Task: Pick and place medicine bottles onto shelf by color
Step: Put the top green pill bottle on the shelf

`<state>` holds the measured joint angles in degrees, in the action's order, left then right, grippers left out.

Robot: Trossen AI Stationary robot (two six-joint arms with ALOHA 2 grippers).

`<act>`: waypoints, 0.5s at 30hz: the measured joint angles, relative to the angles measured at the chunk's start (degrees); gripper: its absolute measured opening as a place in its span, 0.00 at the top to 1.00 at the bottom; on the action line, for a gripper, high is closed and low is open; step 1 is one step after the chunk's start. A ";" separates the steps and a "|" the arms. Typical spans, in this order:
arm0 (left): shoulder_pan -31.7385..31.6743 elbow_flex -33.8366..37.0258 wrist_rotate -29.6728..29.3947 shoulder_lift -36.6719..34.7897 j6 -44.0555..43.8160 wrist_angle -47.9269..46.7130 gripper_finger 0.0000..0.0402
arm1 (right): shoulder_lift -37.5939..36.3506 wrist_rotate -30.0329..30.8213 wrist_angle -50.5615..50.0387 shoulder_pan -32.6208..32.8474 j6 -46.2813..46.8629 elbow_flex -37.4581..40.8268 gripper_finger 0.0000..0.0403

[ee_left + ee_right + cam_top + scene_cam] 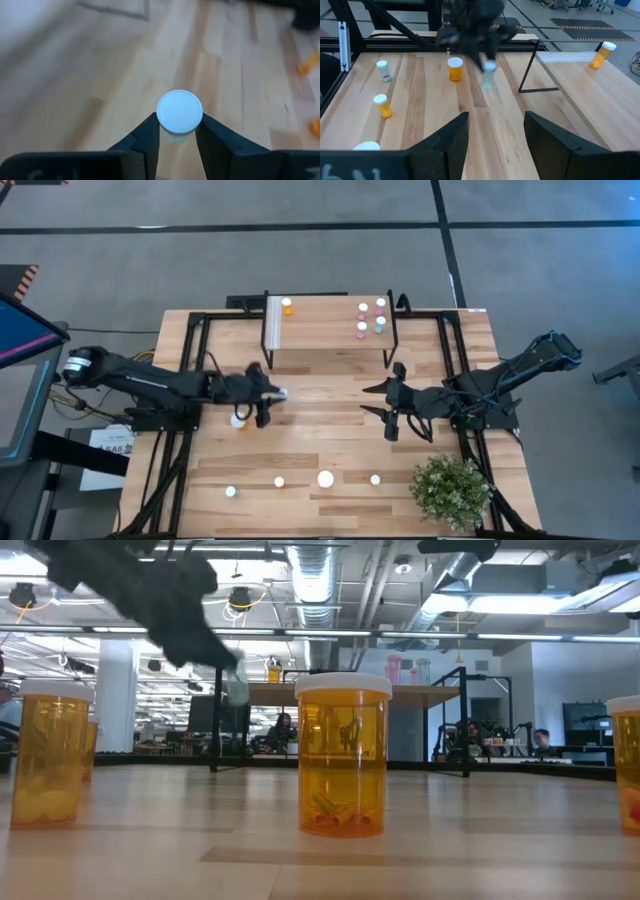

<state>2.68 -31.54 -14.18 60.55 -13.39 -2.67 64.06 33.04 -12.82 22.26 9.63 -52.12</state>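
Note:
My left gripper (272,396) is shut on a small pale teal bottle with a white cap (179,111), in front of the shelf's left end and above the table. It also shows in the right wrist view (489,75) and the low view (237,688). The shelf (330,322) carries an orange bottle (287,307) at its left end and pink and teal bottles (371,318) at its right. An orange bottle (238,420) stands on the table by my left gripper. My right gripper (392,408) is open and empty, in front of the shelf's right end. My left gripper pinches the bottle's body just under the white cap (176,136) between its two fingers (149,137). The fingers slant down from the table's left side. The bottle is lifted clear of the table and hangs roughly upright below the fingertips (488,80).
Several bottles stand along the table's near edge (326,478), one of them a large orange one (342,755) close to the low camera. A bushy green plant (452,490) stands at the near right corner. Bare wood lies between the two grippers (330,405).

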 joint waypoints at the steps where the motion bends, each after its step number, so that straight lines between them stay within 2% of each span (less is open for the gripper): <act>1: -1.27 -1.97 -0.01 -0.98 0.60 -2.03 0.75 | -0.01 0.00 0.02 -0.23 0.03 0.00 0.48; 6: -6.61 -12.77 0.00 -2.02 5.89 -13.96 0.75 | -0.01 0.04 0.00 -0.22 0.26 0.00 0.48; 9: -9.95 -18.24 0.79 -1.28 8.22 -17.01 0.76 | -0.01 0.02 0.00 -0.18 0.26 0.00 0.48; 15: -16.99 -22.83 4.12 -0.12 11.52 -19.83 0.76 | -0.03 0.04 0.15 -0.25 0.02 0.00 0.48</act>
<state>-14.31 -54.37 -10.06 60.43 -1.88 -22.50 64.03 33.07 -12.67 22.01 9.65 -52.12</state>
